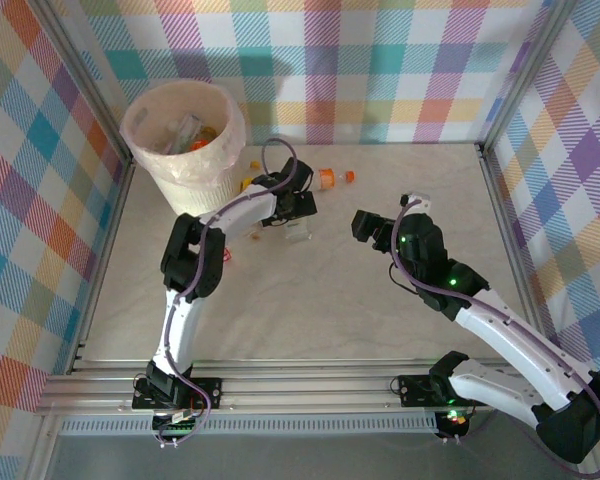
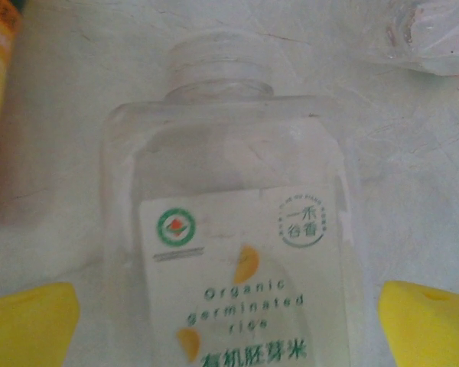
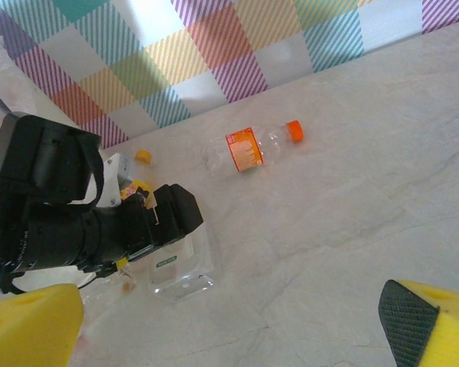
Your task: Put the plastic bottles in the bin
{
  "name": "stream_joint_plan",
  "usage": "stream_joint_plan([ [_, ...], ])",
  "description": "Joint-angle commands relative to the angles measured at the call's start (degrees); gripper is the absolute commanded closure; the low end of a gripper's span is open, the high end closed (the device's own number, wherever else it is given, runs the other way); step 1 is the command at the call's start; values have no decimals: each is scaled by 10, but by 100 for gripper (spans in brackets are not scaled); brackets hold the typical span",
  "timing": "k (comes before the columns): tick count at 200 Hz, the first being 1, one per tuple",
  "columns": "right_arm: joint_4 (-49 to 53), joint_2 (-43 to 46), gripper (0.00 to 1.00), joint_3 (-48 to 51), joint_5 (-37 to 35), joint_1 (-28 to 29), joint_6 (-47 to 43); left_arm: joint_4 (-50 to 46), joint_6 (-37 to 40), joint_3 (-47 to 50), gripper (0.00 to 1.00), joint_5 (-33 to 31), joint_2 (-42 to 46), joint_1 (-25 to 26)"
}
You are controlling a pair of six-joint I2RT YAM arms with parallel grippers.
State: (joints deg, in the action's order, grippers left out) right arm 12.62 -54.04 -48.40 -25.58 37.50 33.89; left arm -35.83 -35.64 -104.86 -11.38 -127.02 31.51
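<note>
Yellow-tipped left pincer (image 2: 229, 329) spread astride clear bottle (image 2: 229, 191), left arm (image 1: 192, 262) sharply bent

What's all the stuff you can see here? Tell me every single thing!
bin: one, cream-white with a plastic liner, far left corner.
binned bottles: several, mixed colours, inside the bin; exact count unclear.
clear bottle: one, white label, lying between the left gripper's fingers.
orange-capped bottle: one, orange label, lying near the far wall.
yellow-topped bottle: one, mostly hidden behind the left arm.
red bit: one, tiny, beside the left arm.
table: one, pale marbled.
walls: colourful checks, all around.
left gripper: yellow pads, open.
right gripper: yellow pads, open, above bare table.
</note>
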Motion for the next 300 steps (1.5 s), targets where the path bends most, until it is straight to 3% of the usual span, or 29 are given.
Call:
stream_joint_plan([
  [1, 5, 7, 0, 3, -11, -2, 9, -8, -11, -24, 0, 15, -32, 5],
  [54, 5, 5, 0, 4, -10, -2, 6, -16, -15, -33, 0, 10, -61, 6],
  [88, 0, 3, 0, 4, -5, -2, -5, -14, 11, -25, 11, 11, -31, 7],
  [139, -73, -3, 0, 15, 138, -2, -109, 48, 84, 46, 18, 52, 81, 7],
  [159, -73, -16, 0, 6, 160, -2, -125, 62, 91, 66, 24, 67, 125, 8],
  [202, -88, -43, 0, -13, 221, -2, -138, 78, 114, 85, 26, 82, 209, 7],
  [258, -108, -77, 0, -33, 346, -2, -167, 85, 162, 64, 27, 54, 310, -5],
  [300, -119, -100, 0, -46, 363, -2, -162, 76, 212, 2, 27, 14, 328, -51],
])
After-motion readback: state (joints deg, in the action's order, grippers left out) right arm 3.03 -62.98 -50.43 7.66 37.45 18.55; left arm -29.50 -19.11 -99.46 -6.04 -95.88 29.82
